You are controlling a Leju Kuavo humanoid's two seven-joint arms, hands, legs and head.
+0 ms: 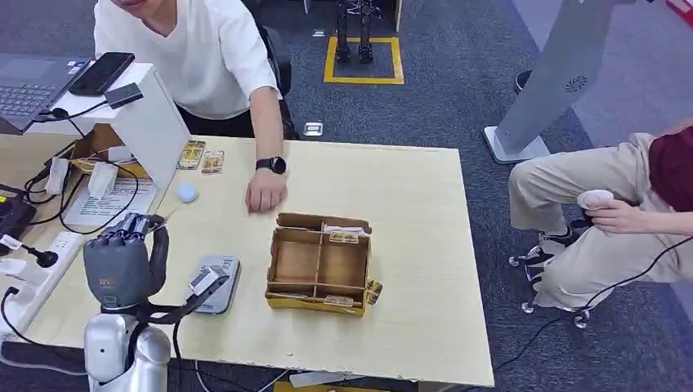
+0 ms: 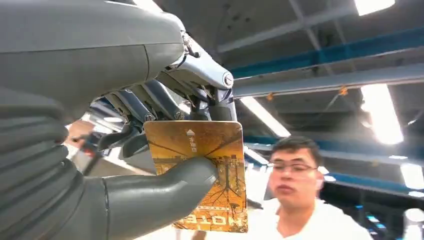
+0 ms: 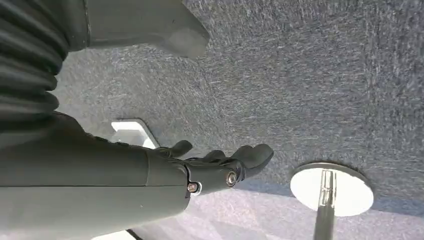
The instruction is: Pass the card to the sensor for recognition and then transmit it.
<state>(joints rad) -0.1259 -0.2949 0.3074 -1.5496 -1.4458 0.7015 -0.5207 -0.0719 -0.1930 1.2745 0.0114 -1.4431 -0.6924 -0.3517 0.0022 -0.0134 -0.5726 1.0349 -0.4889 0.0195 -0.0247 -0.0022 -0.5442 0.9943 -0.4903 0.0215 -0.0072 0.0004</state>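
Card pinched between left hand thumb and fingers; right hand loosely spread, empty

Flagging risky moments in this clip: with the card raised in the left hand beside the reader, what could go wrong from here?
1. The left hand pinches the card by one part only, thumb against fingers, so it might slip or twist on the way to the sensor.
2. A person's hand rests on the table close to the cardboard box, so a handover swing might meet it.
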